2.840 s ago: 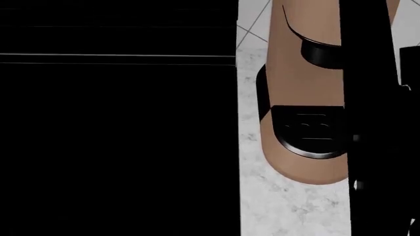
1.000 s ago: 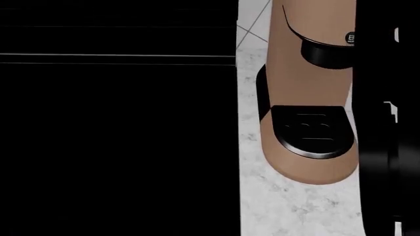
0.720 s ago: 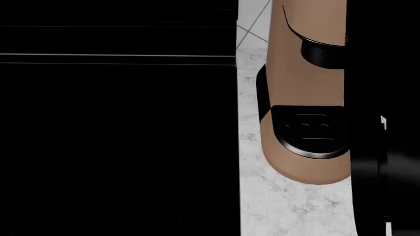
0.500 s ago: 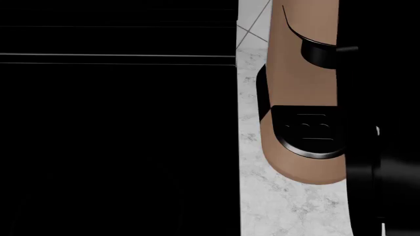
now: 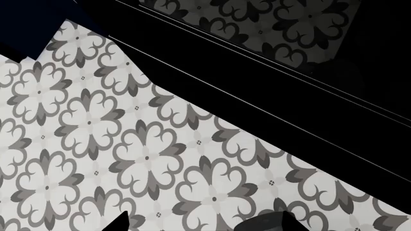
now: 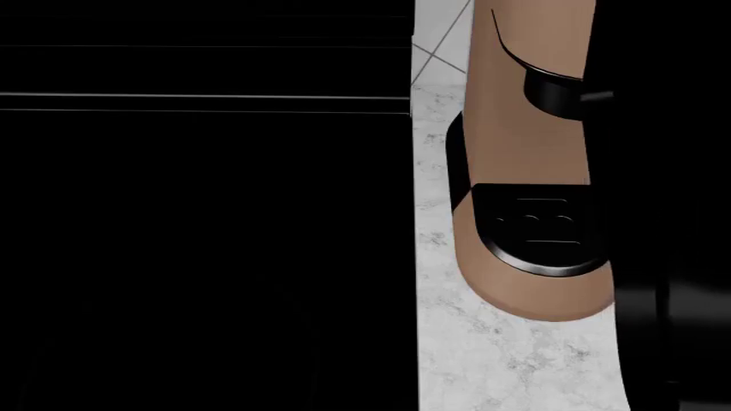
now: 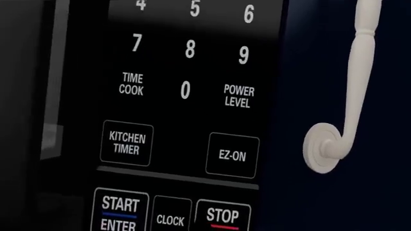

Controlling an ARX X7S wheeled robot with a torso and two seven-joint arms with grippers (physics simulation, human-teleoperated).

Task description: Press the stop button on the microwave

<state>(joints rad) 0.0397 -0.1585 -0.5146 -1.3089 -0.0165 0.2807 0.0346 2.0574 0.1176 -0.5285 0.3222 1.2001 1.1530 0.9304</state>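
Observation:
The right wrist view is close on the microwave's black keypad (image 7: 186, 91). The STOP button (image 7: 223, 216), white letters over a red line, sits in the keypad's lowest visible row beside CLOCK (image 7: 170, 220) and START/ENTER (image 7: 120, 211). None of my right gripper's fingers show there. In the head view the stove (image 6: 205, 214) is a black mass on the left, and my right arm (image 6: 674, 214) is a dark shape at the right edge. My left gripper (image 5: 199, 226) hangs open and empty over a patterned floor, with only its dark fingertips (image 5: 121, 222) showing.
A tan coffee machine (image 6: 525, 154) with a black drip tray stands on the marble counter (image 6: 502, 360) right of the stove. A white cabinet handle (image 7: 347, 96) on a dark blue door is beside the keypad. Floral floor tiles (image 5: 96, 144) lie under the left gripper.
In the head view my right arm's dark shape has shifted a little right, now covering less of the coffee machine's right edge. The rest is unchanged.

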